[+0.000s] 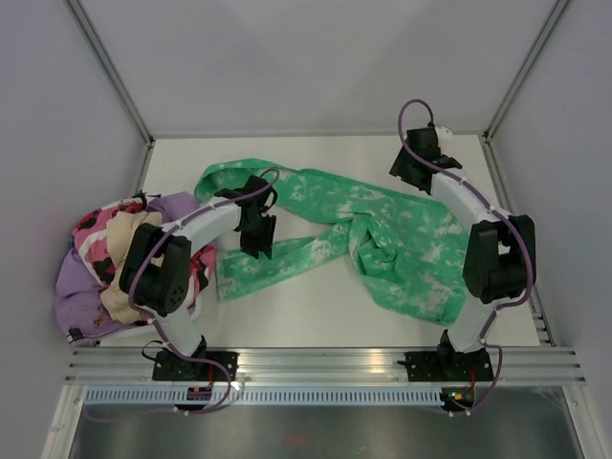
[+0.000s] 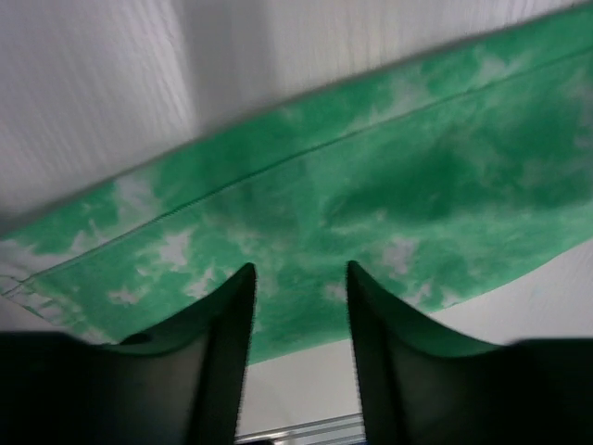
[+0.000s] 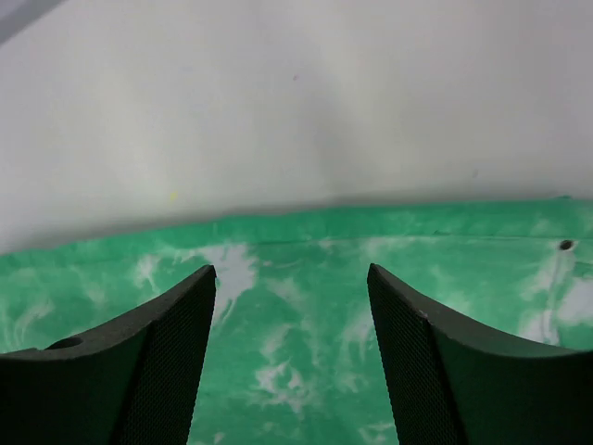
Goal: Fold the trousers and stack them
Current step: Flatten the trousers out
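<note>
trousers (image 1: 402, 239) laid crumpled on bench (image 1: 316, 320) | left tool (image 2: 298, 269) released, held over trousers at 9 o'clock | right tool (image 3: 292, 269) released, at 1 o'clock

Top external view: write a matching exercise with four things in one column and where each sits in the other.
Things:
1. trousers
2. clothes pile
3. left tool
4. right tool

Places:
A. toward the far right corner of the table
B. at the table's left edge
C. spread across the middle
D. above a trouser leg, left of centre

Pairs: 1-C, 2-B, 3-D, 4-A
</note>
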Robot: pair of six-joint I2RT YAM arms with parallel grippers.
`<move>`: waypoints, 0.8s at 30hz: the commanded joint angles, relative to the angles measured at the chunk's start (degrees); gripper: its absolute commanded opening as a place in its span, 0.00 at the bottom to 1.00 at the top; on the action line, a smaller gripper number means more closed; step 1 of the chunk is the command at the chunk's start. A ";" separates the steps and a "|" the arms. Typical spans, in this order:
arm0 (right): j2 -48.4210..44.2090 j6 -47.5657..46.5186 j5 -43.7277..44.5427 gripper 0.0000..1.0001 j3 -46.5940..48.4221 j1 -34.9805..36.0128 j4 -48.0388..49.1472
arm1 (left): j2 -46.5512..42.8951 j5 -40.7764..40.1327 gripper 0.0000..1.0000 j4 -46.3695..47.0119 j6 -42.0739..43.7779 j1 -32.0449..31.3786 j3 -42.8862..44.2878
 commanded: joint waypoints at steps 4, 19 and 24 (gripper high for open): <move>4.88 3.52 0.34 0.73 0.73 0.04 -10.48 | -1.37 0.69 0.18 3.71 -0.62 -2.57 -4.78; -12.43 29.00 2.81 0.73 -26.33 -2.86 -21.84 | 5.66 -23.12 0.02 -2.53 3.23 -0.56 -2.77; -9.55 32.87 5.44 0.73 -31.00 -2.95 -17.80 | 8.21 -29.10 0.02 -4.89 1.83 2.87 -0.40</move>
